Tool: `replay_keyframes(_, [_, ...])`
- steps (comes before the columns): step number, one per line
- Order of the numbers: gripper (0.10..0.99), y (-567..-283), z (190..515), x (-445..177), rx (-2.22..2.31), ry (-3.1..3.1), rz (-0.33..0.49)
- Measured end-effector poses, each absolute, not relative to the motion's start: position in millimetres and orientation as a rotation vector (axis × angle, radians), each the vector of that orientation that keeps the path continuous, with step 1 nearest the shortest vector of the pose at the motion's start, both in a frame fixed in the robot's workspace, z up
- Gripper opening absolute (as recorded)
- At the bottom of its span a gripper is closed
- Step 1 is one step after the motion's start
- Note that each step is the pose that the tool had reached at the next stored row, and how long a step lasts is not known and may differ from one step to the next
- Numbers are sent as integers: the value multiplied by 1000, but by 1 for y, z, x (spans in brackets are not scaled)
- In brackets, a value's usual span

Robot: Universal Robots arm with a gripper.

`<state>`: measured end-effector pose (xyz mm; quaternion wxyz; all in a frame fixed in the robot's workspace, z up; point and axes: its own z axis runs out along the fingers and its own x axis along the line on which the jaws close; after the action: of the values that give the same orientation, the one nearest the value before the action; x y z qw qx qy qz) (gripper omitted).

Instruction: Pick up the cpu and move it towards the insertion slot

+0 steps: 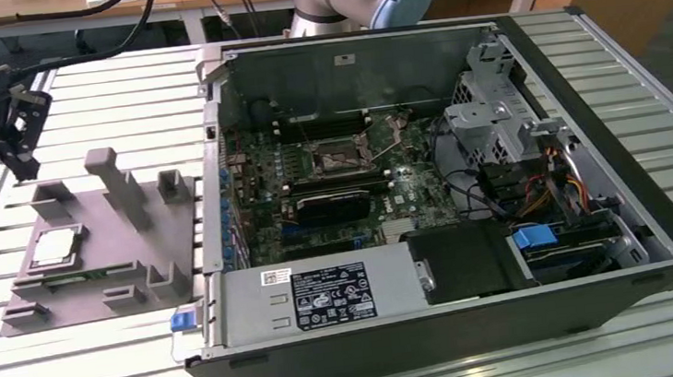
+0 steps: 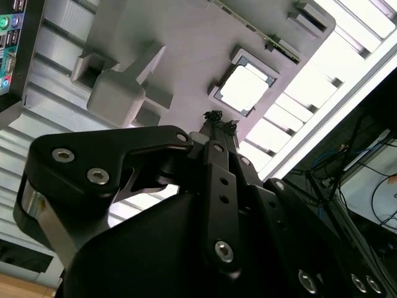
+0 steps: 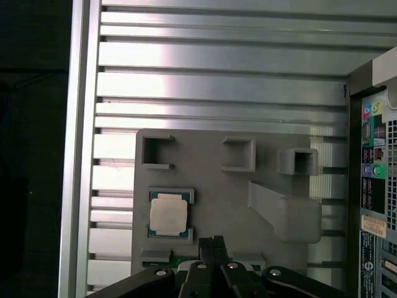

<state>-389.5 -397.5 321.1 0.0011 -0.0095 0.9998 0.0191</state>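
Note:
The cpu (image 1: 56, 245) is a shiny silver square lying flat in a recess of the grey fixture plate (image 1: 118, 223), at the exterior view's left. Both wrist views show the cpu (image 3: 169, 214) (image 2: 244, 87) in its pocket. My gripper (image 1: 23, 168) hangs above the fixture plate, close to the chip. Its fingertips (image 3: 212, 244) (image 2: 217, 119) are pressed together and shut on nothing. The insertion slot (image 1: 340, 156) is a silvery-framed socket with a dark centre on the motherboard inside the open case.
The open computer case (image 1: 635, 215) lies on the slatted aluminium table (image 1: 92, 82). A black heatsink (image 1: 332, 209) sits near the socket and a power supply (image 1: 322, 296) is at the front. Grey upright blocks (image 1: 107, 178) rise from the fixture. Drive cage and cables (image 1: 532, 160) fill the right.

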Motion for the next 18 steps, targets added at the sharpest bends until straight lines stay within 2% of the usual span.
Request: replay_keyframes(18, [102, -398, 288, -406, -30, 3137, 60])
